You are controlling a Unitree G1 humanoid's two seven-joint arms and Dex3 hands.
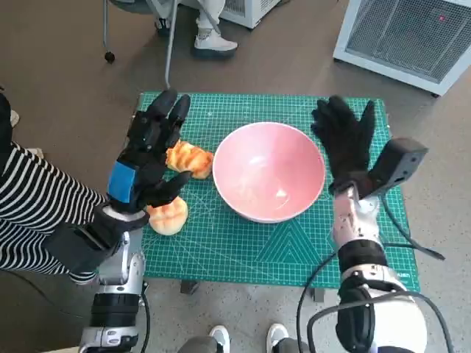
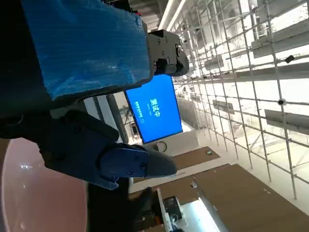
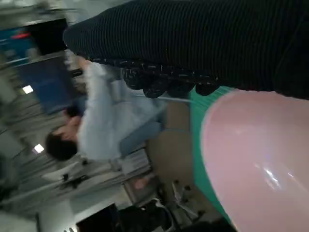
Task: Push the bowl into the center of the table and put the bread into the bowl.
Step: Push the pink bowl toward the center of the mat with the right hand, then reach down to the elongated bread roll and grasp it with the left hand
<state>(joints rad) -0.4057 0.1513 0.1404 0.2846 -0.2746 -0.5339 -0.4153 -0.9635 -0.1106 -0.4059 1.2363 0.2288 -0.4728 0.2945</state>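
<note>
**Over the green mat: both hands raised, bowl between them**

At the left of the worktop (image 1: 221, 257), the fingers (image 1: 168, 110) of the left hand (image 1: 147, 158) are spread apart and hold nothing; they point away from the robot, lifted above the mat's left part, with the thumb reaching toward a bread roll. The fingers (image 1: 346, 118) of the right hand (image 1: 344, 143) are likewise splayed and empty, raised just beside the right rim of the bowl.

The pink bowl (image 1: 269, 170) sits upright on the green cutting mat (image 1: 280, 246), roughly midway across it and somewhat toward the far side. Its inside shows only a smooth pink surface with a few glints of light; no bread lies in it. In the right wrist view the bowl's rim (image 3: 212, 116) curves close under the gloved hand, with a strip of green mat behind it.

Two bread rolls lie on the mat to the bowl's left. One bread roll (image 1: 190, 159) rests just beside the bowl's left rim, partly under the left hand. The other bread roll (image 1: 168, 216) lies nearer the robot, below the left wrist, apart from the bowl.

The mat covers the worktop almost to its edges. Bare mat shows in front of the bowl, toward the robot, and along the far edge behind it. A person's feet (image 1: 213, 40) stand on the floor beyond the far edge, and a striped sleeve (image 1: 37, 213) reaches in at the left.
</note>
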